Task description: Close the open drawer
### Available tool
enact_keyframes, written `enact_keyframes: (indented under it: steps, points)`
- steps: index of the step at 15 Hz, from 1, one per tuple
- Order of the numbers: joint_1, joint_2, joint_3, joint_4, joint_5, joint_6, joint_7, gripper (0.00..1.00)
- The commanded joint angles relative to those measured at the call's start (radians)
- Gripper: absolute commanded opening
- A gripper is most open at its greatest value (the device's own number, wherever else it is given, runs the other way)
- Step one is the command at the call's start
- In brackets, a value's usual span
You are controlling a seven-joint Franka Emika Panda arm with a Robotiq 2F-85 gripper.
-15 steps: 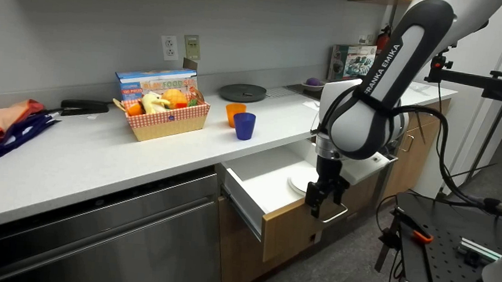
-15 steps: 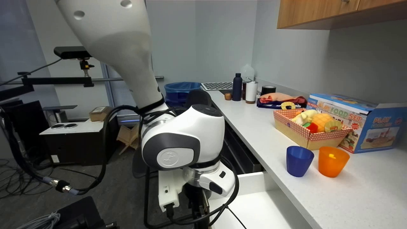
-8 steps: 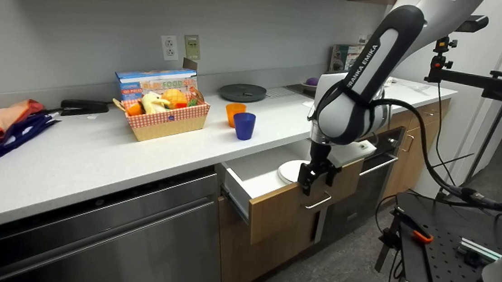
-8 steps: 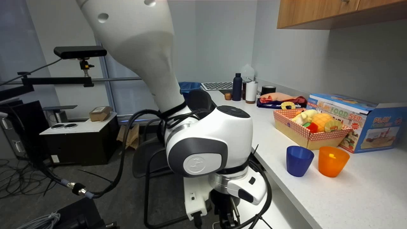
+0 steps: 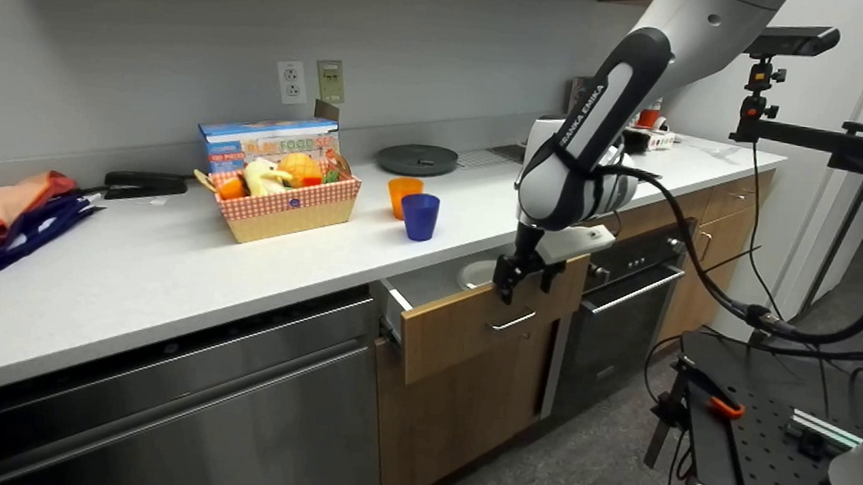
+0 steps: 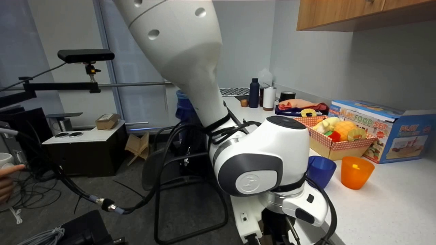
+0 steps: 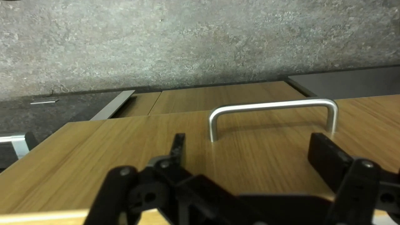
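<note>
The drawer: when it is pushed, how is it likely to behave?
The drawer will probably glide in rather than tip, since its white side runs back under the counter. Its flat wooden front looks stiff, so it probably will not bend. The plate inside may shift, as nothing visible holds it.

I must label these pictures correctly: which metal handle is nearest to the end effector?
The bar handle on the open drawer, just below the end effector; others, such as the oven handle, are clearly farther away.

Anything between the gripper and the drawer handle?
No object shows there. In the wrist view, only the bare wood of the drawer front lies between the open gripper and the handle.
</note>
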Motion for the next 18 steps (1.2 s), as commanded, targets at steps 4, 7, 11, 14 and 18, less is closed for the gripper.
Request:
enact_keyframes:
  steps: [4, 7, 11, 14, 18]
  points:
    - [-0.013, 0.116, 0.0, 0.171, -0.009, 0.031, 0.04, 1.0]
    - [0.013, 0.136, -0.018, 0.198, -0.029, 0.059, 0.064, 1.0]
    - [0.024, 0.162, -0.032, 0.221, -0.052, 0.126, 0.072, 1.0]
    - [0.025, 0.187, -0.034, 0.234, -0.056, 0.182, 0.071, 1.0]
    - [0.027, 0.21, -0.037, 0.253, -0.05, 0.223, 0.069, 1.0]
